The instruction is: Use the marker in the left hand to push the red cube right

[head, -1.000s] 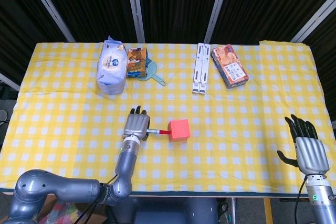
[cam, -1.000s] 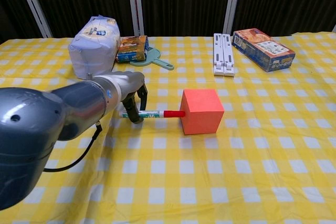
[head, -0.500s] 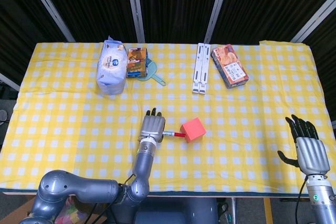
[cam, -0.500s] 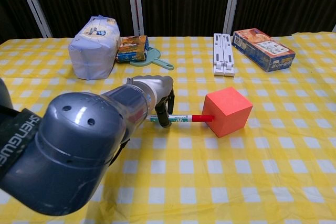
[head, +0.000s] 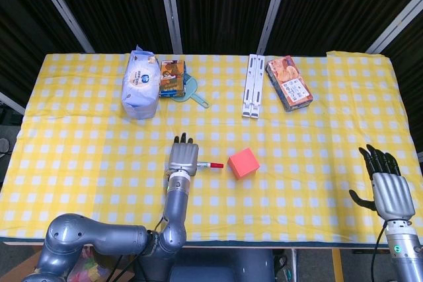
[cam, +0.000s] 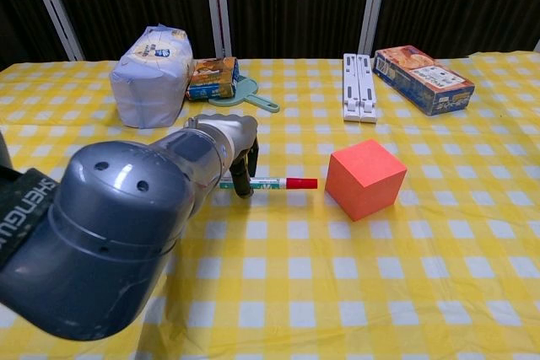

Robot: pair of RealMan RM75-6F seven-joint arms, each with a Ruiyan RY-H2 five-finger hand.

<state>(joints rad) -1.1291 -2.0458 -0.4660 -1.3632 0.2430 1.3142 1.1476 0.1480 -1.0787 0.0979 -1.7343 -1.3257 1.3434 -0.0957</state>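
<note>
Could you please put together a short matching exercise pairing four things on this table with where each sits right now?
Things:
1. marker
2. red cube
3. white folding stand
4. right hand

Places:
A. far side of the table, beside the snack box
B. held by the left hand, red tip pointing at the cube
C. near the table's right edge, holding nothing
D. middle of the table, just clear of the marker tip

Pairs: 1-B, 2-D, 3-A, 4-C

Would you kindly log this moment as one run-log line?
left hand: holds marker | tip: apart from cube | right hand: open, idle
</note>
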